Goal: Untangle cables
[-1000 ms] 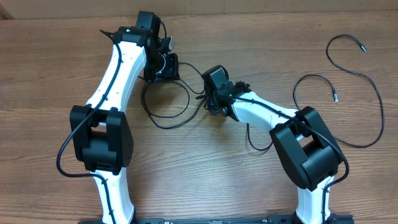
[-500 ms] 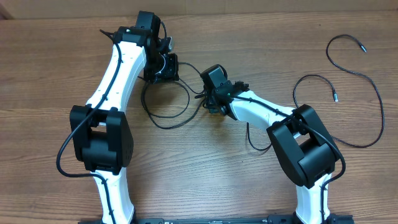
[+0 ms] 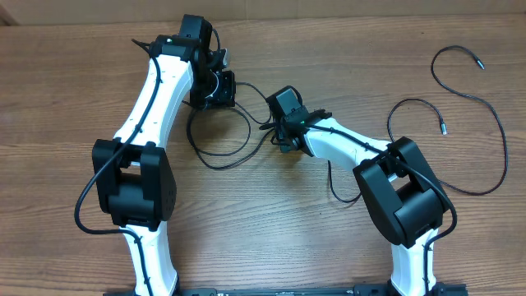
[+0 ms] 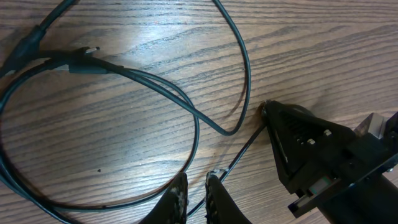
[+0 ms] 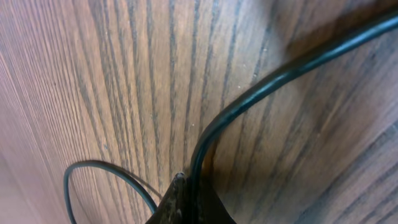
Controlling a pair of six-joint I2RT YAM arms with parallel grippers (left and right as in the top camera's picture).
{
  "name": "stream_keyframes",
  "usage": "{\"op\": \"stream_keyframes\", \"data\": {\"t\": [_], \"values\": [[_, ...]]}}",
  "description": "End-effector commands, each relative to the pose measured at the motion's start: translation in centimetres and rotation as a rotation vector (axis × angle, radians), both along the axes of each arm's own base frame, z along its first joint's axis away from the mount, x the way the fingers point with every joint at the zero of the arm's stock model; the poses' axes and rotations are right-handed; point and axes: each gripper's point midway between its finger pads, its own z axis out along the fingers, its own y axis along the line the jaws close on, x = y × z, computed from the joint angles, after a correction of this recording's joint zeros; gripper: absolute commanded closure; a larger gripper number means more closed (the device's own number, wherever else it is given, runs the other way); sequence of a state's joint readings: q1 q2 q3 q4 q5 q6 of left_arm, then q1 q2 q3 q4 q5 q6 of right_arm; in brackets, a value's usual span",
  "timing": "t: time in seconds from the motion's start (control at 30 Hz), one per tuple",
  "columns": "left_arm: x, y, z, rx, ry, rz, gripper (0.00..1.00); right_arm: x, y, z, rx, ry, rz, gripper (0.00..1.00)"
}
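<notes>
right gripper (image 5: 185, 190) clenched on the cable (image 5: 280, 78), left gripper (image 4: 197, 196) shut but empty; i feared opposing pulls would cinch the loops (image 4: 196, 134) tighter.

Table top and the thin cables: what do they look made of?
The table top: wood or wood-look laminate, brown with slight sheen; grain lines and a pale glare patch show it. The cables: probably rubber or plastic sheathing, smooth, black, semi-matte; they bend in soft loops with faint highlights.

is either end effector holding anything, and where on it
One pinches cable along its run, not a plug: right end effector a black cable, left end effector nothing.
</notes>
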State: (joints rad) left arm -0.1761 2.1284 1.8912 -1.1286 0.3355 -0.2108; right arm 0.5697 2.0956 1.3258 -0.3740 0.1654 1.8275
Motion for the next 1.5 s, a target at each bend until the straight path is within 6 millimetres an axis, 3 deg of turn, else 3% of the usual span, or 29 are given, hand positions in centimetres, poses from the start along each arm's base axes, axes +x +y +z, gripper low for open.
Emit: {"op": "stream_keyframes", "data": {"t": [0.0, 0.27, 0.53, 0.77, 1.07, 1.3, 1.47], "values": [[0.0, 0.4, -0.1, 0.006, 0.0, 0.005, 0.89, -1.8, -2.3, -4.0, -0.107, 0.096, 0.044, 0.96], [0.1, 0.4, -0.1, 0.006, -0.005, 0.002, 0.87, -2.9, -0.9, -4.2, -0.097, 0.13, 0.267, 0.96], [0.1, 0.4, -0.1, 0.007, -0.003, 0.004, 0.86, -3.6, 0.3, -3.9, -0.026, 0.123, 0.625, 0.96], [0.2, 1.0, -0.1, 0.006, 0.0, 0.017, 0.85, -3.7, 0.1, -1.9, 0.001, 0.064, 0.821, 0.96], [0.3, 1.3, -0.1, 0.007, -0.003, 0.022, 0.87, -3.4, 0.3, 3.3, -0.077, -0.084, 0.996, 0.96], [0.3, 1.3, -0.1, 0.007, -0.003, 0.022, 0.86, -4.4, -0.3, 7.7, -0.126, -0.157, 1.091, 0.96], [0.3, 1.3, -0.1, 0.007, -0.001, 0.022, 0.86, -5.4, -0.8, 12.8, -0.186, -0.274, 1.175, 0.96]]}}
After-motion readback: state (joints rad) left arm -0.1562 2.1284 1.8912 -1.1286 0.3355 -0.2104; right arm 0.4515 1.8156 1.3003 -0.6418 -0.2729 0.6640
